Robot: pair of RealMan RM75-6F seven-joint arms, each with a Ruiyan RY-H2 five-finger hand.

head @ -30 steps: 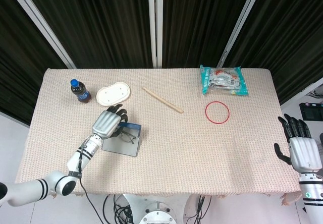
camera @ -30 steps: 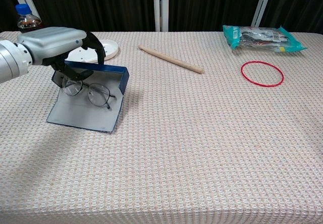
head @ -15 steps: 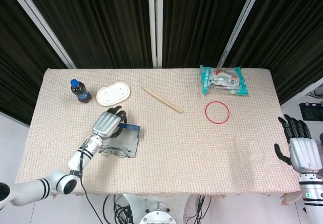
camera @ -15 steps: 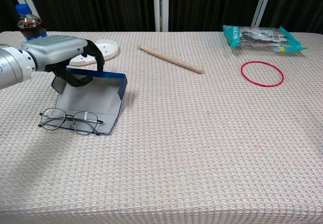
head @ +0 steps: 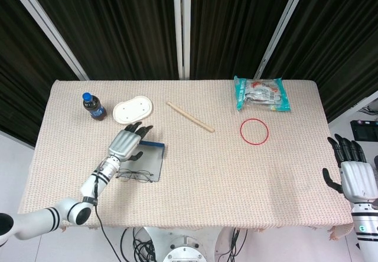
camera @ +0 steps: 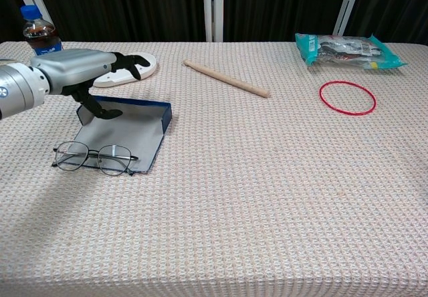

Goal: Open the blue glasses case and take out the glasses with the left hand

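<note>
Spanning both views: table with woven beige cloth. Near left edge, left hand above open blue glasses case, fingers spread and extended, holding nothing. Glasses out of case, lying at its near edge, partly on the lid, partly on the cloth. Toward far right corner, snack packet; just nearer, red ring. Toward far left corner, white oval dish and cola bottle. Near far edge, wooden stick.

Shown in head view only: right hand off the right edge, fingers apart, empty.

Compared with half a second ago: left fingers uncurled from the case rim; case lying flatter; glasses unmoved.
</note>
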